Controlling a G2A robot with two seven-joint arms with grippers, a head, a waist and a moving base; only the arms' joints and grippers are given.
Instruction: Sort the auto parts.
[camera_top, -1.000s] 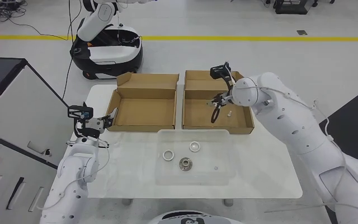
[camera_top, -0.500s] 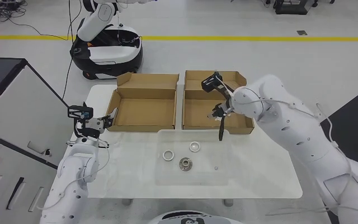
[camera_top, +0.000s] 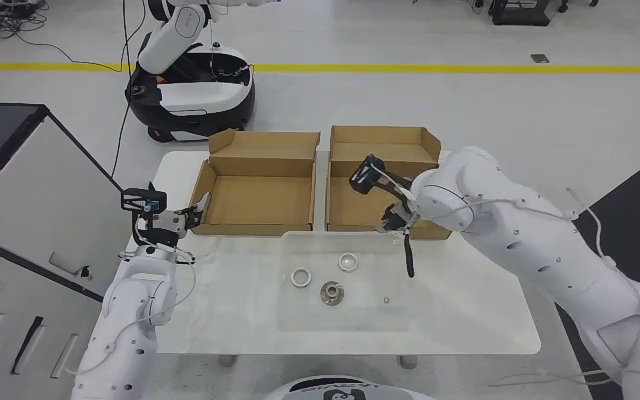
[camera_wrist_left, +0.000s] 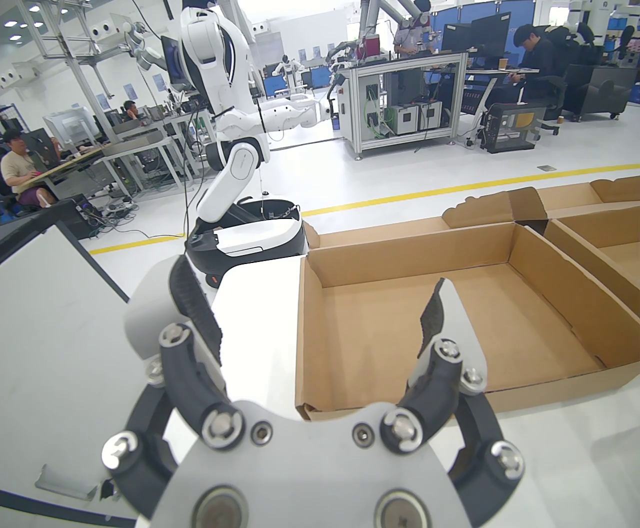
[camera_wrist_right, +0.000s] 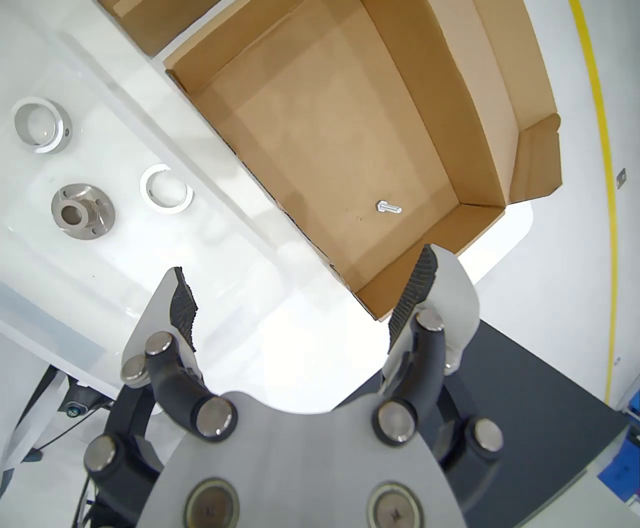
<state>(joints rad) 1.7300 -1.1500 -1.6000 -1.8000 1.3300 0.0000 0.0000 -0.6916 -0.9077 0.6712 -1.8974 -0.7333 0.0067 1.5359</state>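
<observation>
Right wrist view: one small bolt (camera_wrist_right: 388, 206) is seen in the right box (camera_wrist_right: 310, 150), by its front right corner, covered by the arm (camera_top: 480, 200) from above. A ring (camera_top: 301, 276), a second ring (camera_top: 348, 262) and one flanged hub (camera_top: 332, 292) are counted in the clear tray (camera_top: 350, 315). Both pincers are released, empty: right gripper (camera_top: 408, 262) over the tray's far right corner, left gripper (camera_wrist_left: 315, 295) at the worktop's (camera_top: 250, 320) left edge.

Left claw (camera_wrist_left: 315, 292) (fingers spread), facing cardboard box (camera_wrist_left: 500, 320)
</observation>
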